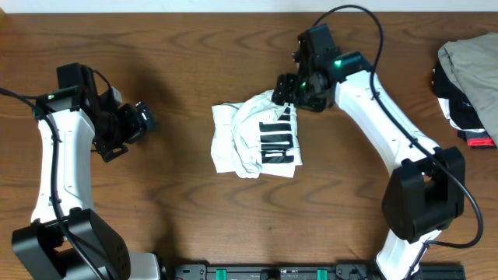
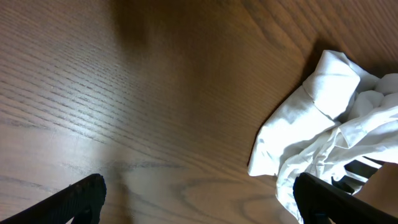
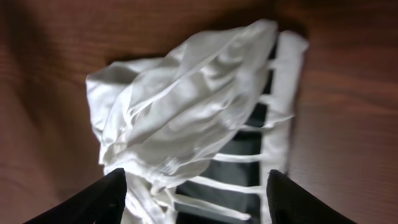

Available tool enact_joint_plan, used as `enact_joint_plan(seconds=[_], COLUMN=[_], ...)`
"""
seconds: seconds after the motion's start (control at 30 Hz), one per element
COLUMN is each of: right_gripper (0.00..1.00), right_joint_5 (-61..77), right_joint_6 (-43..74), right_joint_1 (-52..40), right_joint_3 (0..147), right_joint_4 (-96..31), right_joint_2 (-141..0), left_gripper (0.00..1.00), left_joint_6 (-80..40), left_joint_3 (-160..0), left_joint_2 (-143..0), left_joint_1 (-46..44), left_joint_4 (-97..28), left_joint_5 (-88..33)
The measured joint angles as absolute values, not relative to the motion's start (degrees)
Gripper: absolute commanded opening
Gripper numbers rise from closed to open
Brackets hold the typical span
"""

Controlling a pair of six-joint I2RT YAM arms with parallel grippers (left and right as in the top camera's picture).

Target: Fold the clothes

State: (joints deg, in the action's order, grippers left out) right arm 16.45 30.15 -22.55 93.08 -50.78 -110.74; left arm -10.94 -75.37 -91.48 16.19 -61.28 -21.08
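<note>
- The brown wood-grain table (image 1: 194,62) is carrying the crumpled white cotton T-shirt with black lettering (image 1: 249,136) near its centre, bunched and not yet folded.
- The right gripper (image 1: 285,91) is hovering over the shirt's far edge with its jaws spread and clamping nothing, probably positioned for a grasp.
- The left gripper (image 1: 142,118) is hovering wide open over bare wood, clear of the shirt.

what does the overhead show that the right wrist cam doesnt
Only overhead: the left pincer, open and apart from the white T-shirt, both arms whole, and a heap of garments at the table's far right. Only right wrist: the shirt's crumpled folds close up, lying between that pincer's open fingers. Both: the right pincer at the shirt, its black lettering, and the wood table.
</note>
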Motion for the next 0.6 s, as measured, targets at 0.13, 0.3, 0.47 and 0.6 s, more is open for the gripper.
enact_joint_plan(seconds=[0.13,0.3,0.47,0.6], right_gripper=[0.71,0.70,0.69,0.60], right_joint_5=[17.3,18.3,18.7,19.1], right_joint_6=[32.8,37.0,40.2,41.7], right_joint_1=[-23.5,-23.7,-23.8,-23.8], right_joint_3=[92.6,92.4,91.7,91.6], right_joint_4=[-50.3,-49.2,-48.1,-47.2], right_joint_2=[-110.9,-113.2,-115.7,-116.3], left_gripper=[0.98,0.98,0.98,0.98], left_joint_6=[-10.9,-10.9,-10.9,-10.9], left_joint_3=[-75.4,-75.4,-75.4,-75.4], left_joint_2=[-91.5,-91.5,-91.5,-91.5], left_joint_1=[16.2,16.2,16.2,16.2], left_joint_4=[-61.3,-61.3,-61.3,-61.3], left_joint_5=[-21.1,-21.1,-21.1,-21.1])
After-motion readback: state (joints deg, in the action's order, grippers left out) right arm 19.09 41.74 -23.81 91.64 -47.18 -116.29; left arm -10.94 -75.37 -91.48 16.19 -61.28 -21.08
